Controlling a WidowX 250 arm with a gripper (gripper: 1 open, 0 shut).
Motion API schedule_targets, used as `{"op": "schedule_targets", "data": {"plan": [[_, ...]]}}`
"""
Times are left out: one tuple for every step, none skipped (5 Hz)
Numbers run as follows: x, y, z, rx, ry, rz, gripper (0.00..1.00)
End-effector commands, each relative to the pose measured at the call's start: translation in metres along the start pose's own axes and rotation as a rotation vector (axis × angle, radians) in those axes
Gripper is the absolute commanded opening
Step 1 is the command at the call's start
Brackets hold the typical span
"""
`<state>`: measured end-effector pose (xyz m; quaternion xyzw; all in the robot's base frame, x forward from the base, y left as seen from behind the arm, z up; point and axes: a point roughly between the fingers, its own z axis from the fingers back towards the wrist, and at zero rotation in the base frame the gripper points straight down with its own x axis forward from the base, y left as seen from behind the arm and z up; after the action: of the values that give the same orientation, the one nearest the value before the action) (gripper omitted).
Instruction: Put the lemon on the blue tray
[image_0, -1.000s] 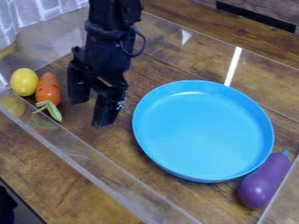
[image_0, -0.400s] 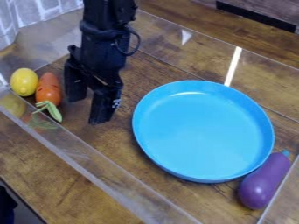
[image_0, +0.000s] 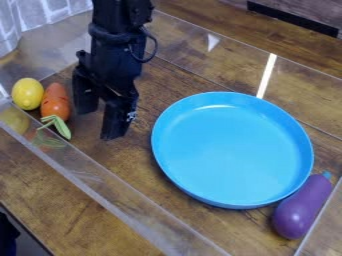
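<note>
The lemon (image_0: 27, 93) is a small bright-yellow oval lying at the far left of the wooden table, touching the orange carrot (image_0: 55, 102). The blue tray (image_0: 234, 147) is a wide round sky-blue plate with a raised rim, right of centre, with nothing on it. My black gripper (image_0: 102, 111) points down just right of the carrot, between it and the tray. Its two fingers stand apart with nothing between them. One finger is close beside the carrot; the lemon lies further left, clear of the fingers.
A purple eggplant (image_0: 305, 206) lies at the lower right, just off the tray's rim. The carrot's green leaves (image_0: 56, 128) spread toward the front edge. Clear upright panels wall in the tabletop, and light glares near the top right.
The gripper has shifted slightly left, toward the carrot and lemon. Nothing else has moved.
</note>
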<state>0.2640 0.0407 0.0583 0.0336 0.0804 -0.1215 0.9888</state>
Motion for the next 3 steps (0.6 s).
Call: {"op": "schedule_targets", "data": {"plan": [[0.0010,0.0110,0.0132,0.024,-0.065,0.022,1.00],[0.0027,0.0142,0.0133,0.032,-0.082,0.021,1.00],[0.0025,0.0164,0.0139,0.036,-0.096,0.027,1.00]]}}
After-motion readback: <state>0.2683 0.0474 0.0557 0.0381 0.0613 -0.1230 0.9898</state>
